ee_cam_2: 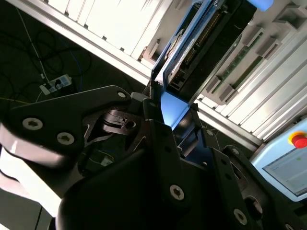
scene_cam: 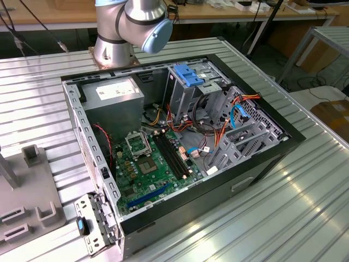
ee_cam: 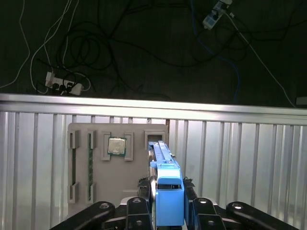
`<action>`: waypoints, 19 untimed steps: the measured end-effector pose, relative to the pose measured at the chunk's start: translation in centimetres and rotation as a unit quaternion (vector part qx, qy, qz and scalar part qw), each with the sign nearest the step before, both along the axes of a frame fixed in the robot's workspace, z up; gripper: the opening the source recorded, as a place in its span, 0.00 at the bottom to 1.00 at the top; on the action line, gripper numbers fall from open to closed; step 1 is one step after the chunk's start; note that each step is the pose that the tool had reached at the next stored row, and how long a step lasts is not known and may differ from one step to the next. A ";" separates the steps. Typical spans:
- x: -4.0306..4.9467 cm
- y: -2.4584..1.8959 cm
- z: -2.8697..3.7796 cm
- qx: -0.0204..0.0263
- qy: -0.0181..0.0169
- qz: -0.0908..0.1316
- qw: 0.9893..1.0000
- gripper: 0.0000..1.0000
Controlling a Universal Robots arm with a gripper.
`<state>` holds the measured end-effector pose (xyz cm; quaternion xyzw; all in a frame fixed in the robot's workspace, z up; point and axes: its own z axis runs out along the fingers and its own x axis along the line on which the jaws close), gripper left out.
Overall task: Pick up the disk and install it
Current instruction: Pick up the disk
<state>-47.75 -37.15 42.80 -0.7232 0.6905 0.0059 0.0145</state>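
Exterior view: the open PC case (scene_cam: 262, 170) lay on the ribbed table (scene_cam: 283, 218). Inside were the motherboard (scene_cam: 155, 164), a grey power supply (scene_cam: 112, 101) and a drive cage (scene_cam: 215, 103) topped by a pale blue bracket (scene_cam: 188, 75). A grey fixture plate (scene_cam: 30, 194) sat outside the case, toward the exterior view's left. First wrist view: the gripper (ee_cam: 169, 199) was clamped on the blue end tab of the disk (ee_cam: 162, 155). The disk stood on edge, long axis running straight out from the gripper toward its slot in the plate; couldn't tell whether it had cleared the slot. The plate also held a processor chip (ee_cam: 116, 146) and a memory stick (ee_cam: 89, 165) in separate pockets. Second wrist view: jaws were closed on the blue tab, disk dead ahead, dark body between blue rails.
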 end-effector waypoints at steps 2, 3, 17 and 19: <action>0.00 0.00 0.08 0.000 0.000 0.000 1.000 0.36; 0.01 0.00 0.14 0.000 0.000 0.000 1.000 0.36; 0.10 0.00 5.46 -0.001 0.000 0.000 1.000 0.36; 0.10 0.00 6.50 -0.001 0.000 0.000 1.000 0.36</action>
